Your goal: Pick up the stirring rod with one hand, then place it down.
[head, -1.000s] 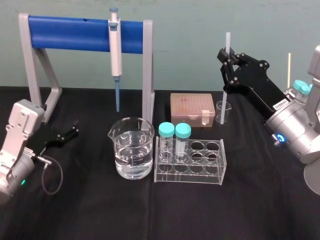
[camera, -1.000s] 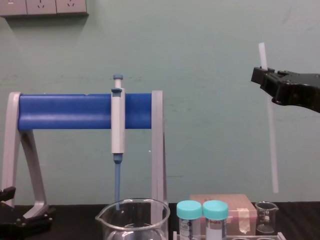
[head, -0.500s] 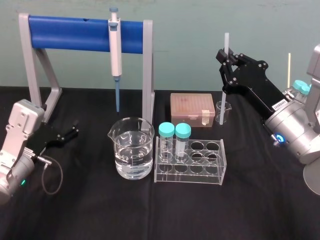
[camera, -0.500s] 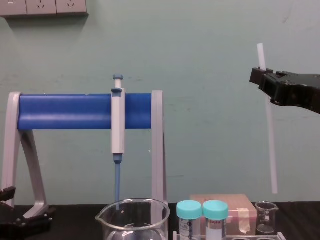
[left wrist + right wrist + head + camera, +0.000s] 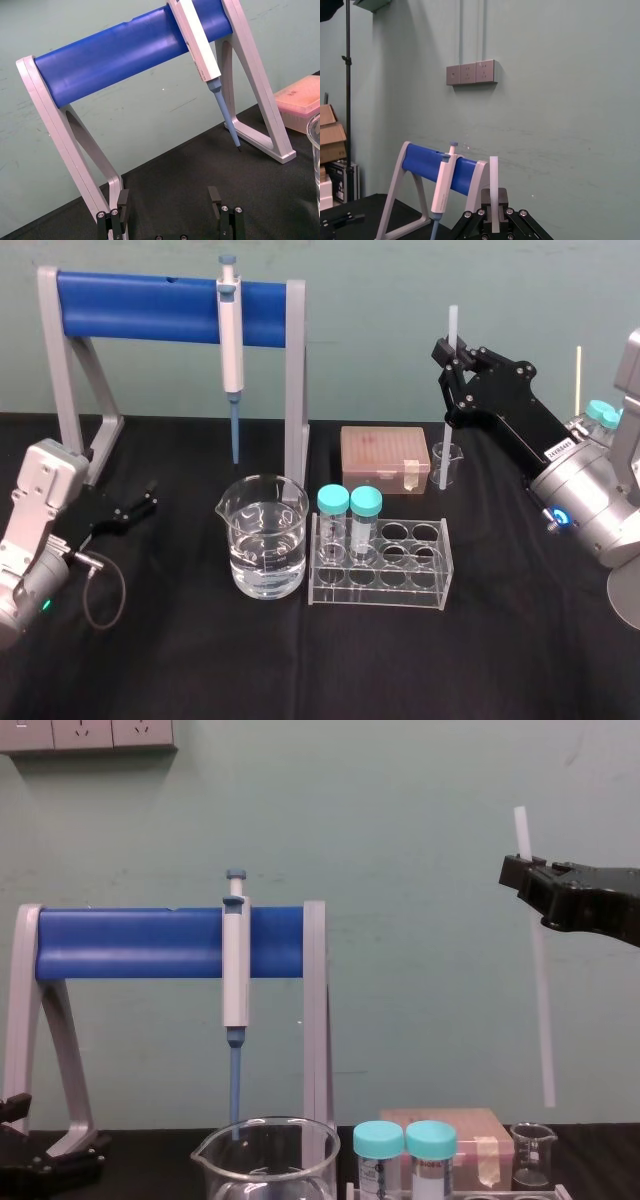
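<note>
The stirring rod (image 5: pixel 447 390) is a thin white stick that hangs nearly upright in the air at the back right. My right gripper (image 5: pixel 451 354) is shut on its upper part, and a short piece sticks out above the fingers. In the chest view the stirring rod (image 5: pixel 541 990) ends just above the small glass beaker (image 5: pixel 532 1167), held by the right gripper (image 5: pixel 527 872). The right wrist view shows the stirring rod (image 5: pixel 494 192) pinched between the black fingers. My left gripper (image 5: pixel 148 503) rests low at the left of the table, and the left gripper (image 5: pixel 168 199) stands open with nothing in it.
A grey stand with a blue bar (image 5: pixel 150 308) holds a blue-tipped pipette (image 5: pixel 230 335) at the back. In front stand a large beaker of water (image 5: pixel 264 537), a clear rack (image 5: pixel 380 562) with two teal-capped vials, a pink box (image 5: pixel 384 458) and the small beaker (image 5: pixel 446 462).
My right gripper and the rod have drifted very slightly to the left. Everything else stays where it was.
</note>
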`<action>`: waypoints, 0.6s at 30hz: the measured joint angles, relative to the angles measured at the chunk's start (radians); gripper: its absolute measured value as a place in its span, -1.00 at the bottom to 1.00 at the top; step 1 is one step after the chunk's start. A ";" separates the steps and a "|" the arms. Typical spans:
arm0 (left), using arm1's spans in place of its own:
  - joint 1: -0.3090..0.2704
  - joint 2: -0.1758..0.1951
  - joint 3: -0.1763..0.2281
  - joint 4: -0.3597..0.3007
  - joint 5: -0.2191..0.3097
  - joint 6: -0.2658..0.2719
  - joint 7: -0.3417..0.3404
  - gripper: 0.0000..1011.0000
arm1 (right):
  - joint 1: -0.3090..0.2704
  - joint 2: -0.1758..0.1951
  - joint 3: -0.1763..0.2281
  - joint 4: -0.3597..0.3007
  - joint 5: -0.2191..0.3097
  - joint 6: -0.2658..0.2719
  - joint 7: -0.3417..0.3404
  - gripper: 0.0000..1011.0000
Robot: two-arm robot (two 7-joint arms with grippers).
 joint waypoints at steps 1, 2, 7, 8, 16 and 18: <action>0.000 0.000 0.000 0.000 0.000 0.000 0.000 0.98 | 0.000 0.000 0.000 -0.001 0.000 0.000 0.000 -0.86; 0.000 0.000 0.000 0.000 0.000 0.000 0.000 0.98 | -0.001 0.000 0.000 -0.002 0.000 0.000 0.000 -0.86; 0.000 0.000 0.000 0.000 0.000 0.000 0.000 0.98 | -0.002 0.001 0.000 -0.003 0.000 0.000 0.000 -0.86; 0.000 0.000 0.000 0.000 0.000 0.000 0.000 0.98 | -0.002 0.001 0.000 -0.003 0.000 0.000 0.000 -0.86; 0.000 0.000 0.000 0.000 0.000 0.000 0.000 0.98 | -0.002 -0.001 -0.002 -0.004 0.001 0.000 0.000 -0.86; 0.000 0.000 0.000 0.000 0.000 0.000 0.000 0.98 | -0.002 -0.001 -0.003 -0.003 0.001 0.000 0.000 -0.86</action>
